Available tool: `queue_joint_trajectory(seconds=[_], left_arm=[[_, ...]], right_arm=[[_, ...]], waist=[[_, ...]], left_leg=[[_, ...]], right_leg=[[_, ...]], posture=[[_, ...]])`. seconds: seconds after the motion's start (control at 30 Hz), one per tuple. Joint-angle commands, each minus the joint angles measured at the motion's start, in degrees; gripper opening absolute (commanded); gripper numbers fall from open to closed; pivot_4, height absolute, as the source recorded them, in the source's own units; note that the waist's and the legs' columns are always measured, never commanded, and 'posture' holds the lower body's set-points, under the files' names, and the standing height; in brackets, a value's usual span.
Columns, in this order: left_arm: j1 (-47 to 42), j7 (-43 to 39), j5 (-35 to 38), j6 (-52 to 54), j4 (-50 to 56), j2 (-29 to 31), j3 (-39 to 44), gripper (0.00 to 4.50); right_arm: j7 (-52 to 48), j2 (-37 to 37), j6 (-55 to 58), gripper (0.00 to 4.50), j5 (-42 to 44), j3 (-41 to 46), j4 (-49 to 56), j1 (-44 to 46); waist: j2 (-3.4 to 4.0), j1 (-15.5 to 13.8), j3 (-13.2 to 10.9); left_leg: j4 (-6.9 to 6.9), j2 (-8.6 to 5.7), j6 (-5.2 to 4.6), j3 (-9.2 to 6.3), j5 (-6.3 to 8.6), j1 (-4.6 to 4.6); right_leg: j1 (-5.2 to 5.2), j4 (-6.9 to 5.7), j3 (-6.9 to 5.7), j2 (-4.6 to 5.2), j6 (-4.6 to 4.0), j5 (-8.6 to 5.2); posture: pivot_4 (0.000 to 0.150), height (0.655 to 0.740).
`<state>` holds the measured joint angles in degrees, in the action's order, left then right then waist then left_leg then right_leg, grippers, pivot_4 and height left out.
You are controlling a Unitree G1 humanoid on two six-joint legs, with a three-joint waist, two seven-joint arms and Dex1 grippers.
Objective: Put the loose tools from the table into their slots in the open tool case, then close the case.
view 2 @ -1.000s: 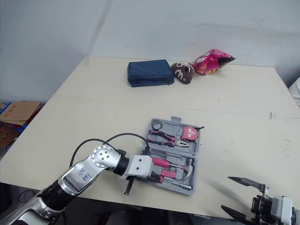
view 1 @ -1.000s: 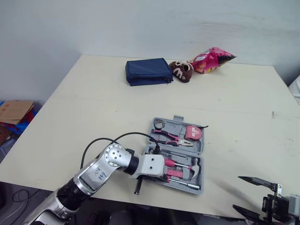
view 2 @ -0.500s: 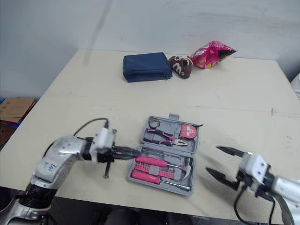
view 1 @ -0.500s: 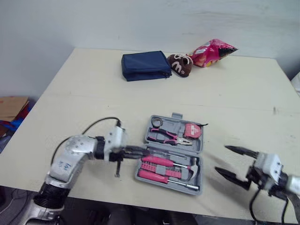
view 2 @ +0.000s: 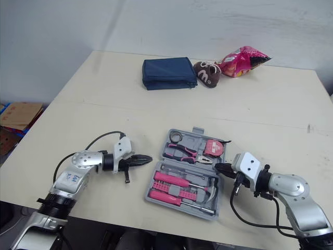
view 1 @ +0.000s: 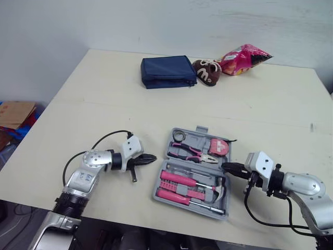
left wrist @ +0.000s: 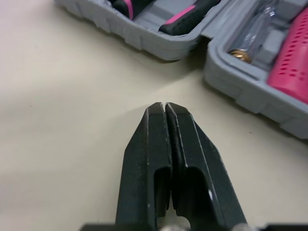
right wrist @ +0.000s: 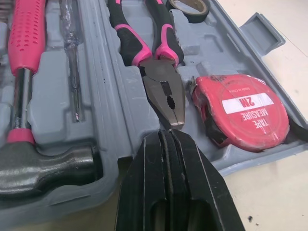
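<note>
Pale worktop [view 1: 99,104] carries three items near its far edge: a navy pouch [view 1: 167,72] lying flat, a small brown object with white markings [view 1: 208,71] just beside it, and a pink snack bag [view 1: 243,54] close against that object. Cardboard [view 1: 15,113] lies on the floor beyond the worktop's left side.

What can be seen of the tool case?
The tool case is grey moulded plastic, lying open and flat near the table's front edge. Its slots hold pliers, a tape measure, a hammer and a roll of tape. A latch tab juts from its far side. The shut right gripper is at its right rim; the shut left gripper lies apart from its left side.
</note>
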<state>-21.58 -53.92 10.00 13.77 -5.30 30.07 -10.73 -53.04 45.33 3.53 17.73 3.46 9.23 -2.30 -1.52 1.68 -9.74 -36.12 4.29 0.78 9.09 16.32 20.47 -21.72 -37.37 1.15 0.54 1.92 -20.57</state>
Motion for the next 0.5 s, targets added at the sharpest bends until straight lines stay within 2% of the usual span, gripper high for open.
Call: queue_joint_trajectory(seconds=[0.03, 0.13, 0.23, 0.37, 0.5], left_arm=[[-0.37, 0.58, -0.28, 0.52, 2.06, -0.68, -0.22, 0.00], [-0.02, 0.88, 0.02, 1.45, 3.57, -1.16, -0.32, 0.00], [0.16, 0.88, 0.24, 2.45, 4.67, -1.44, -0.52, 0.00], [-0.34, 0.97, -0.16, 2.74, 4.54, -2.19, -1.06, 0.00], [-1.37, 0.56, -0.33, 2.96, 3.84, -3.20, -1.86, 0.00]], right_arm=[[-3.01, -0.75, -4.52, 0.11, 4.01, 5.06, -0.32, -0.13], [-4.82, 0.12, -5.44, 0.11, 5.39, 8.47, -0.74, -2.23], [-5.53, 2.41, -4.16, 0.11, 2.75, 9.08, -2.60, -4.39], [-6.04, 3.10, -2.71, 0.11, 0.42, 6.50, -4.33, -4.81], [-6.04, 0.68, -3.04, 0.11, -1.32, 2.28, -5.17, -2.73]], waist=[[0.00, 0.09, -0.01], [-0.03, 0.04, -0.02], [-0.04, 0.07, -0.03], [-0.05, 0.22, -0.03], [-0.07, 0.47, -0.05]], left_leg=[[0.00, 0.00, 0.00, 0.01, 0.00, -0.01], [0.02, 0.00, 0.00, 0.04, -0.01, -0.04], [0.00, 0.00, 0.00, 0.04, -0.01, -0.04], [0.00, 0.00, 0.00, 0.05, -0.01, -0.06], [0.05, 0.01, -0.02, 0.05, -0.02, -0.12]], right_leg=[[0.00, -0.02, 0.01, -0.01, 0.00, 0.00], [0.00, -0.04, 0.03, -0.03, 0.00, 0.00], [0.01, -0.04, 0.03, -0.02, 0.01, 0.00], [0.02, -0.04, 0.04, -0.01, 0.01, 0.00], [0.02, -0.09, 0.06, -0.04, 0.01, 0.00]], posture=[[0.150, 0.7400], [0.150, 0.7400], [0.150, 0.7400], [0.150, 0.7400], [0.150, 0.7400]])
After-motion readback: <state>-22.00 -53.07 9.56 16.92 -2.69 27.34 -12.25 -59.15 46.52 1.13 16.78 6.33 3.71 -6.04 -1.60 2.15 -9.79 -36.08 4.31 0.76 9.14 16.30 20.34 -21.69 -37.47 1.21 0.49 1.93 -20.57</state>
